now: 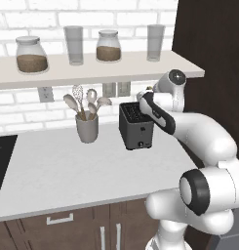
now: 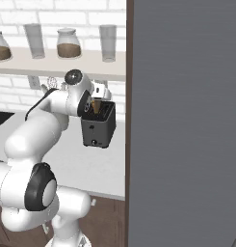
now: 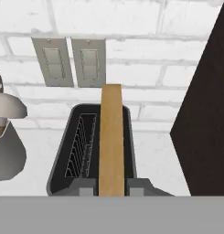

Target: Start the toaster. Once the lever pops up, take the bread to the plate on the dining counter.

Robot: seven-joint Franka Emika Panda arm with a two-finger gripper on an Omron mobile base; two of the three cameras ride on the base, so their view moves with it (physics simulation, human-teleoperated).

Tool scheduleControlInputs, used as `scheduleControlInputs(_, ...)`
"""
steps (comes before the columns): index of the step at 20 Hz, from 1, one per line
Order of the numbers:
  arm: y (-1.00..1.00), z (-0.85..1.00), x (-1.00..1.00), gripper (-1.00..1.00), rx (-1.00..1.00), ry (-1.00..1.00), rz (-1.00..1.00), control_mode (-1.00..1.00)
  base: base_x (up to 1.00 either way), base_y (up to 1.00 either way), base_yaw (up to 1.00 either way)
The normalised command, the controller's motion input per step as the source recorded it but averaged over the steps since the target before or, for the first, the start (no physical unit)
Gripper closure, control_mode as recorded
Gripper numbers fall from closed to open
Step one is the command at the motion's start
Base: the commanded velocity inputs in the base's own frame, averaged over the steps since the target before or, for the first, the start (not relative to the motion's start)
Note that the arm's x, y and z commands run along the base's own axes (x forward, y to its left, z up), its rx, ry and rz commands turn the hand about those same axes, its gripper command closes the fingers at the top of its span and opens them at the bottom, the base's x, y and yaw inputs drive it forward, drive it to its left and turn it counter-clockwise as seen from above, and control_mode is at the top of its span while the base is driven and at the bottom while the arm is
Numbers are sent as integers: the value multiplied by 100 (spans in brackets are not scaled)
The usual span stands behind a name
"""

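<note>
- Over the toaster on the counter: bread edge-on, part-risen from one slot.
- Hand narrowly closed on its top edge.
- Judged light, stiff, crumbly; pinch flat faces gently.

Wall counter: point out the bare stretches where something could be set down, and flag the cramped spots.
The widest free patch is the counter front, from the black cooktop across to the toaster. A narrower gap lies between the utensil crock and toaster. It is crowded right of the toaster, where the arm and dark cabinet wall close in.
</note>
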Motion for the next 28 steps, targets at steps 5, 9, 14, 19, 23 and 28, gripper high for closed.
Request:
scheduleControlInputs(5, 0, 0, -54, 100, 0, 26, 0, -100, 0, 0, 0)
scheduleControlInputs(9, 0, 0, -68, 100, 0, 21, 0, -100, 0, 0, 0)
scheduleControlInputs(14, 0, 0, -86, 100, 0, 2, 0, -100, 0, 0, 0)
scheduleControlInputs(19, 0, 5, -100, 100, 0, -1, 0, -100, 0, 0, 0)
scheduleControlInputs(23, 0, 0, -89, 100, 0, -5, 1, -100, 0, 0, 0)
scheduleControlInputs(28, 0, -4, -72, 100, 0, -3, 3, -100, 0, 0, 0)
